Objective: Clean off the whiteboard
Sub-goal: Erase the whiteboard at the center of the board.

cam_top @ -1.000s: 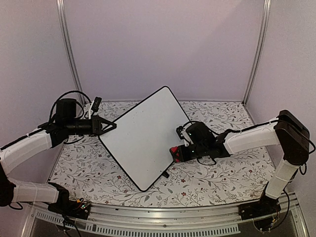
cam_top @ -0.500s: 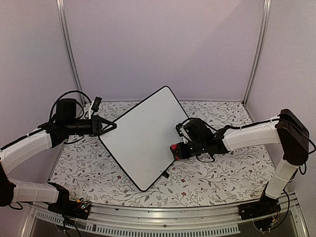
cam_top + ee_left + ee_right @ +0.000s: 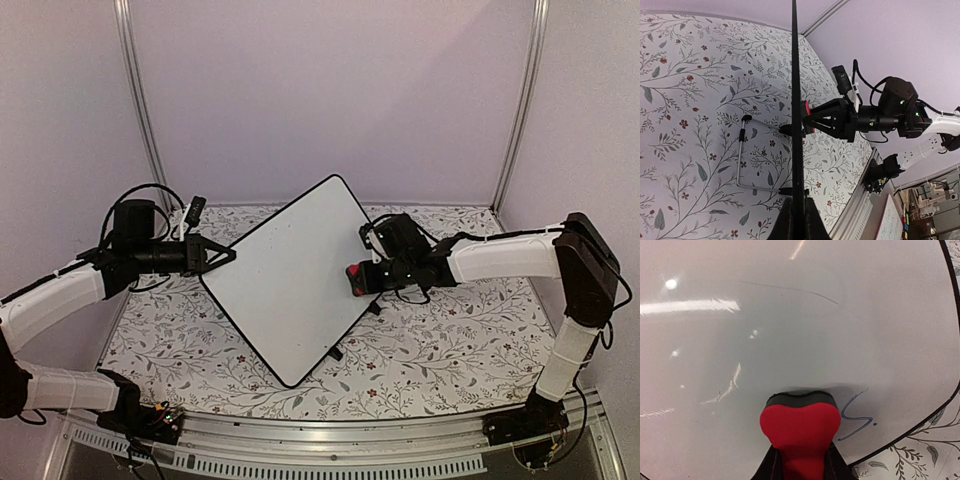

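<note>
— up along the right edge of the whiteboard (image 3: pixel 285 275), away from our bases: that is where our right gripper (image 3: pixel 365 278) has gone since a second ago, taking the red eraser (image 3: pixel 354 279) with it.
— and our hold on it?
— our fingers are clamped on the eraser. its dark pad presses the glossy face, just beside a blue-grey scribble (image 3: pixel 856 416) near a rounded corner.
— where is the board?
— it stands propped on the flowered table (image 3: pixel 450 350) between our arms, one corner toward us. our left gripper (image 3: pixel 222 256) is closed on its left edge, a finger on each side of the black frame.
</note>
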Motion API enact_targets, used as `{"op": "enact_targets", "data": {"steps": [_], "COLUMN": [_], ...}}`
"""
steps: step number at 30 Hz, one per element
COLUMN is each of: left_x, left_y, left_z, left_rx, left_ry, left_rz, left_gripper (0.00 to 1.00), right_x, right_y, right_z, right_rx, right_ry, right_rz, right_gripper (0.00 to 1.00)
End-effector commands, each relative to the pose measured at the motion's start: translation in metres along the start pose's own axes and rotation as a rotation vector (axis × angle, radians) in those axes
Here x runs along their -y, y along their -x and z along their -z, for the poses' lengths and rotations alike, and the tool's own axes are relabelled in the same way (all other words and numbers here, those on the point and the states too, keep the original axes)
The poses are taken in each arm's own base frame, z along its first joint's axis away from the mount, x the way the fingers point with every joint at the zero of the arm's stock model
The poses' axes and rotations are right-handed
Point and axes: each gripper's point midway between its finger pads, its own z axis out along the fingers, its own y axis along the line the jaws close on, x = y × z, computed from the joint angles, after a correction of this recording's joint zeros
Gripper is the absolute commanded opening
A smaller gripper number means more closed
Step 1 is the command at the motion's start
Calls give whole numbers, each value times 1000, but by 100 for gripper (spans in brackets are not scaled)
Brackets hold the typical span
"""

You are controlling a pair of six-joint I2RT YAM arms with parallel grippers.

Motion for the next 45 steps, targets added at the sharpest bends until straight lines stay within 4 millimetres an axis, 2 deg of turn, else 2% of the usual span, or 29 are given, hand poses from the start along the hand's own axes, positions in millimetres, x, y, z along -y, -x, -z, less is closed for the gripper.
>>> {"op": "enact_targets", "data": {"steps": [1,9,15,25,28,31,40,45], "left_x": [15,14,15,15,14,14,14,15], "left_y": [-16,-16,-16,-16,-16,-16,-16,-16], "left_z": [-3,-3,-3,-3,-3,-3,-3,-3], "left_rx": [-60,-60,-59,-60,-62,-63,-62,-62], "left_ry": [-97,-95,-96,-98,-97,-98,-97,-98], "left_rz": [-45,-43,-43,-45,-42,-42,-42,-44], "left_gripper": [0,0,0,0,0,0,0,0], "right_x": [13,22,17,3,1,6,26,34], "right_y": [-4,-37,-53,-87,-93,-87,-42,-25], "right_z": [-13,-12,-2,2,3,3,5,3], "right_rx": [-26,-83,-109,-175,-184,-161,-80,-60], "right_ry": [-24,-23,12,54,72,38,-12,-25], "right_rz": [2,-13,-10,40,37,25,-85,-115], "right_gripper": [0,0,0,0,0,0,0,0]}}
